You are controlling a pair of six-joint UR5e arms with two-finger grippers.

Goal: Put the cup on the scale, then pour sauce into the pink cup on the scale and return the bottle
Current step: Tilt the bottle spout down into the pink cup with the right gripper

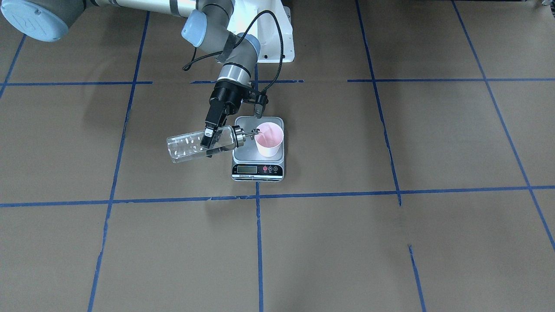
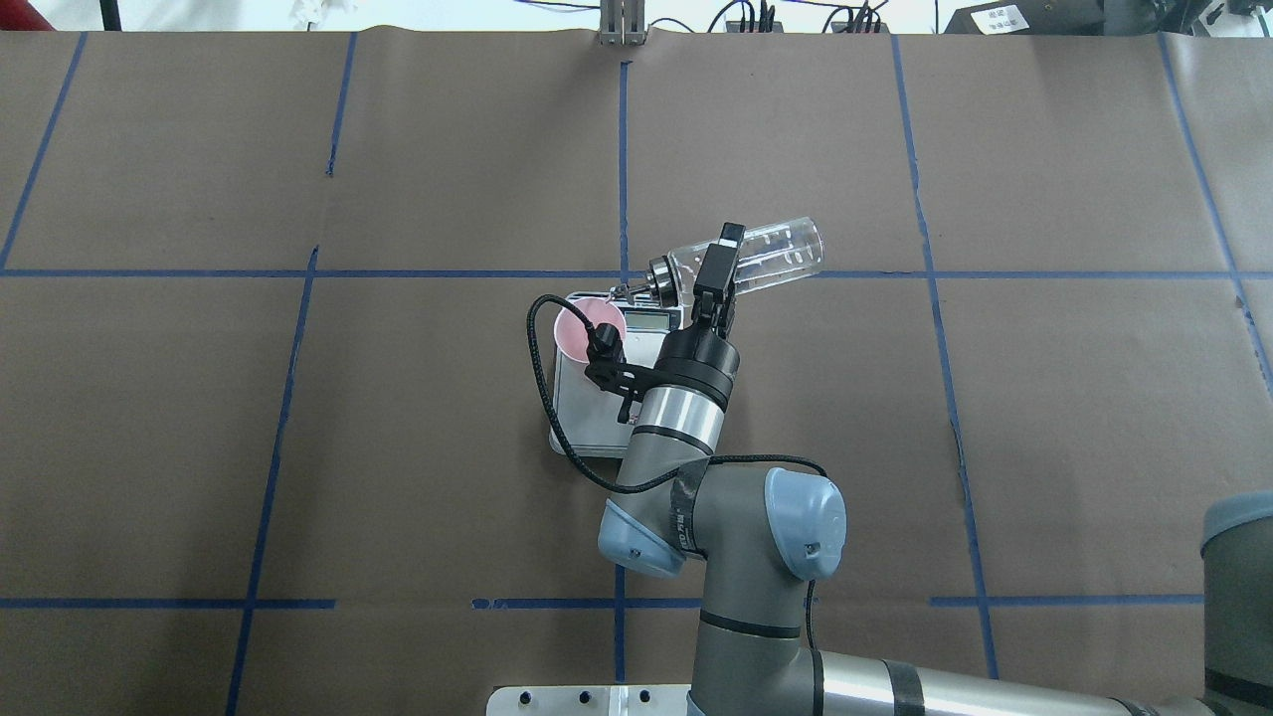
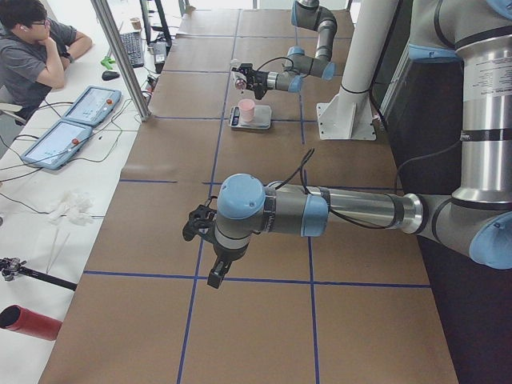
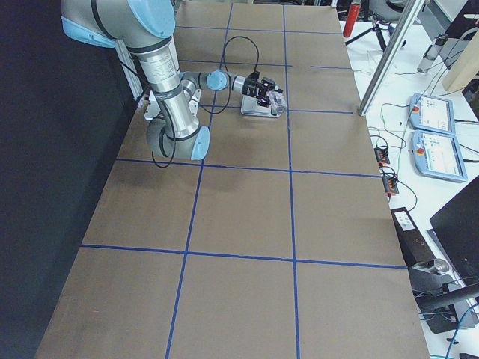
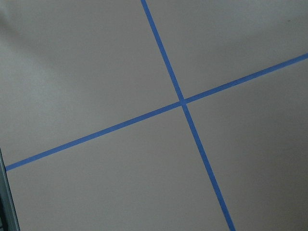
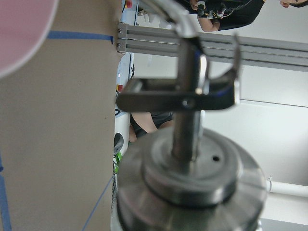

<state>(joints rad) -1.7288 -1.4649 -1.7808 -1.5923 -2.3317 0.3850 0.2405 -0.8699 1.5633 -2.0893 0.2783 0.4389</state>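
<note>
The pink cup [image 1: 269,139] stands upright on the silver scale [image 1: 258,169], toward its side away from the bottle. My right gripper [image 1: 209,141] is shut on the clear glass bottle [image 1: 190,146] at its upper body. The bottle lies almost horizontal above the table, its silver pourer cap [image 1: 240,135] pointing at the cup, the spout at the cup's rim. Clear sauce shows faintly in the glass; I cannot make out a stream. The overhead view shows the same gripper [image 2: 718,264], bottle [image 2: 766,254] and cup [image 2: 587,323]. My left gripper [image 3: 214,276] hangs over bare table far away; I cannot tell its state.
The table is brown paper with blue tape lines [image 1: 258,242]. The right arm's black cable [image 2: 542,378] loops beside the scale [image 2: 587,418]. An operator [image 3: 32,48] sits beyond the table's far edge with tablets [image 3: 76,120]. A metal post [image 3: 120,56] stands at that edge.
</note>
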